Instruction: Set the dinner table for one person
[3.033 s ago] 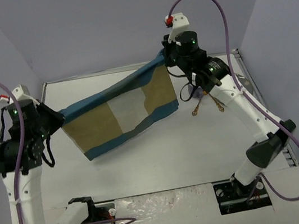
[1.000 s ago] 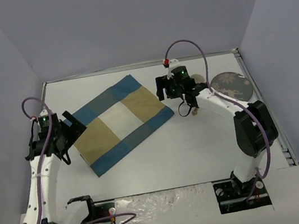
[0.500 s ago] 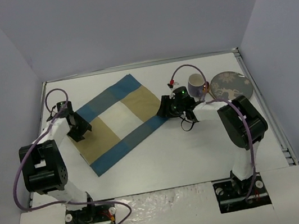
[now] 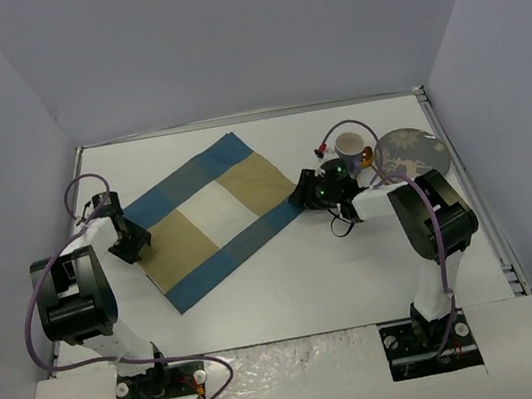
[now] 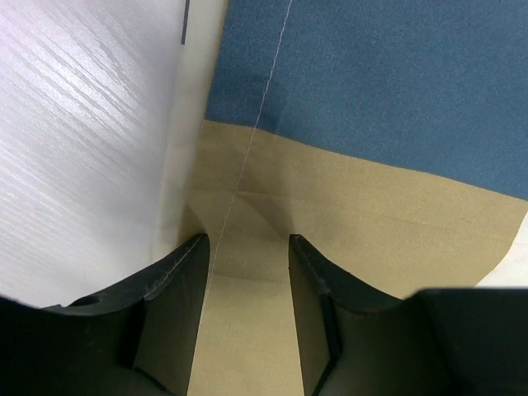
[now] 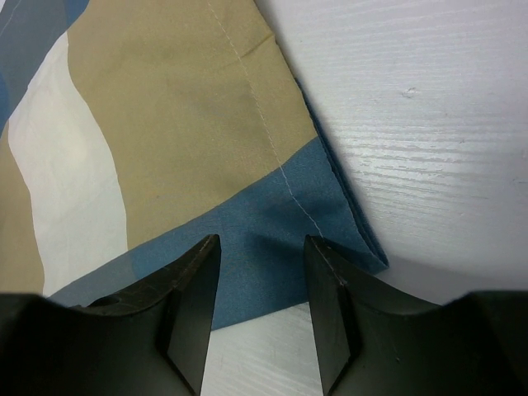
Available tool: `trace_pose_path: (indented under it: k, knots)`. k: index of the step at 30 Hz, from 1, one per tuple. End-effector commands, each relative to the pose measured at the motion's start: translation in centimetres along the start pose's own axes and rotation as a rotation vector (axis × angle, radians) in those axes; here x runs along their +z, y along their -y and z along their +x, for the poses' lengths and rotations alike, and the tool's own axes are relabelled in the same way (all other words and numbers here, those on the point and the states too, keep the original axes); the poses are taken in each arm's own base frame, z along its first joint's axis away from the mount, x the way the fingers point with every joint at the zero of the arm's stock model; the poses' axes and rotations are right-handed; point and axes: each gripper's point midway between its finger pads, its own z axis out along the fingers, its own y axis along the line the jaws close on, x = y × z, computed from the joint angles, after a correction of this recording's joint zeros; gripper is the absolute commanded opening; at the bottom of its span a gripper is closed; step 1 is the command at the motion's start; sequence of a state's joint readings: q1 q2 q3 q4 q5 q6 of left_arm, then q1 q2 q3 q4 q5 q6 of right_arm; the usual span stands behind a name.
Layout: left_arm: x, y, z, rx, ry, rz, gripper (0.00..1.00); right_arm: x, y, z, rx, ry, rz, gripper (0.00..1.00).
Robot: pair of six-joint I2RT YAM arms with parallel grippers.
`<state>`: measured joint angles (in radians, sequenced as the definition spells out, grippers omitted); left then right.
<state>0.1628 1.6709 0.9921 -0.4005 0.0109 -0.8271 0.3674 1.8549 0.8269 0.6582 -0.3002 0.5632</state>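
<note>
Mat (image 4: 213, 218) lying askew at centre of desk (image 4: 290, 287). Left pincer (image 5: 247, 241) at its 9 o'clock edge, right pincer (image 6: 261, 241) at its 3 o'clock corner, both narrowly parted, gripping nothing. Next, likely: square mat, then fetch plate (image 4: 410, 151).

Dinner table (image 4: 289, 282) — white, flat, matte, rectangular

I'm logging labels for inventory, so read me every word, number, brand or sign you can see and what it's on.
No readable text anywhere.
The placemat and the dinner table carry no words, numbers or logos.
The mug and the plate carry decoration too small to tell whether any of it is lettering.
</note>
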Motion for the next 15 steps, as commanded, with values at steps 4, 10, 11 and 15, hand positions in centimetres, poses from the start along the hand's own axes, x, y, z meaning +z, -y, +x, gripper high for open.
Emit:
trace_pose_path:
  k: [4, 10, 11, 15]
  knots:
    - [-0.9, 0.3, -3.2, -0.018, 0.092, -0.021, 0.40, -1.4, -1.9, -4.4, -0.080, 0.081, 0.012, 0.45]
    - [-2.8, 1.1, -4.9, -0.016, 0.129, 0.025, 0.47, -3.1, -4.5, -7.1, -0.142, 0.125, -0.010, 0.48]
    - [-3.5, 2.1, -5.0, 0.002, 0.138, 0.057, 0.49, -3.3, -5.2, -7.3, -0.153, 0.124, -0.024, 0.49]
    - [-6.9, 8.5, -5.2, 0.128, 0.178, 0.271, 0.59, -3.6, -8.4, -8.0, -0.182, 0.132, -0.116, 0.53]
